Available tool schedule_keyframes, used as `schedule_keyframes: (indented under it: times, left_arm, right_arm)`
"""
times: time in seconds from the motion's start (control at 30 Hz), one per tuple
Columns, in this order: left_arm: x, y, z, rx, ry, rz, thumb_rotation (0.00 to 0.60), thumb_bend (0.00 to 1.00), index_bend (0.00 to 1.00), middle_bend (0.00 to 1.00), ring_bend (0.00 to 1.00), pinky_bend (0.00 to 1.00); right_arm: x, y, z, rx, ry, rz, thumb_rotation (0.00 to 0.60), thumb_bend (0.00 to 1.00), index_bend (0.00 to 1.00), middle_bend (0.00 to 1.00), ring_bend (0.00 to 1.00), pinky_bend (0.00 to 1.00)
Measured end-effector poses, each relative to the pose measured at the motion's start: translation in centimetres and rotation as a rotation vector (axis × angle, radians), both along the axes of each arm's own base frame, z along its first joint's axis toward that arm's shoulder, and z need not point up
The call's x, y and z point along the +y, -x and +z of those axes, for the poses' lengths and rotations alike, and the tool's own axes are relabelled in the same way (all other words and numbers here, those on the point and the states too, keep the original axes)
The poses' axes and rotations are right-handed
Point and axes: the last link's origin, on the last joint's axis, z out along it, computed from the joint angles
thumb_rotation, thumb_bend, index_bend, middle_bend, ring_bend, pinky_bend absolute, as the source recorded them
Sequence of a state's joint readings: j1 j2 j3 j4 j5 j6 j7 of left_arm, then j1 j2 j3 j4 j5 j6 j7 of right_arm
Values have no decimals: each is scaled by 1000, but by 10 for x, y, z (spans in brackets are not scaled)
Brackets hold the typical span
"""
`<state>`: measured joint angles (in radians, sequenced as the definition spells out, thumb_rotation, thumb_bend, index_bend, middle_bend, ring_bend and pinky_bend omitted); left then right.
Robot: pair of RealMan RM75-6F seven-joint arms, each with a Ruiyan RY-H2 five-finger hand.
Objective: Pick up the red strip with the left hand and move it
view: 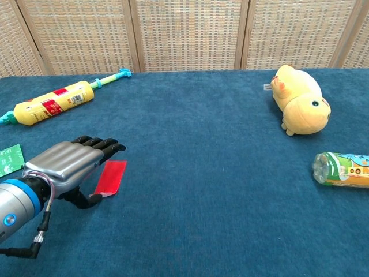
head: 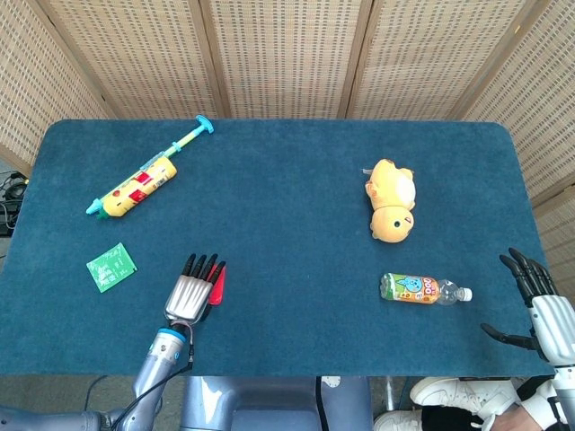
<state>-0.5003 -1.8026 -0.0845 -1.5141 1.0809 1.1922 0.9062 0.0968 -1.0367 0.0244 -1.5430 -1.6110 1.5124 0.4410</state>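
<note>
The red strip [view: 112, 175] lies on the blue table [view: 196, 144] at the front left, its near end curled up, and in the head view only a narrow sliver of the strip [head: 219, 284] shows. My left hand [view: 66, 164] hovers over its left edge with fingers stretched forward; the thumb tip touches the strip's near end. No closed grip on the strip shows. The same left hand [head: 190, 292] covers most of the strip from above. My right hand [head: 539, 301] hangs off the table's front right corner, fingers spread and holding nothing.
A yellow toy syringe [head: 135, 184] lies at the back left and a green card [head: 111, 267] left of my left hand. A yellow plush [head: 392, 211] and a small lying bottle [head: 422, 289] are on the right half.
</note>
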Motion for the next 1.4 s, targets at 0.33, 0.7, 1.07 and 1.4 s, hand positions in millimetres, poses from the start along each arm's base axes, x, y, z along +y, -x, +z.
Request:
schedule_keyframes:
  times: [0.33,0.7,1.07,1.4]
  left_arm:
    - [5,2,10,-23,-25,-2,600,567,0,0,0,0]
    - [-1,4,18,-79,2,6,600,530,26,0,0,0]
    - [-3,6,19,-77,-7,7,600,440,166,0,0,0]
    - [-8,3,18,-84,-12,-14,600,288,0,0,0,0]
  right_arm:
    - [1,-1,-1,3,-1,3,600,0,0,0,0,0]
    - [1,-2,-1,1,-3,6,600,0,0,0,0,0]
    - [1,-1,-1,0,-3,4,600,0,0,0,0,0]
    - [1,-2,0,-3,-1,4,600,0,0,0,0,0]
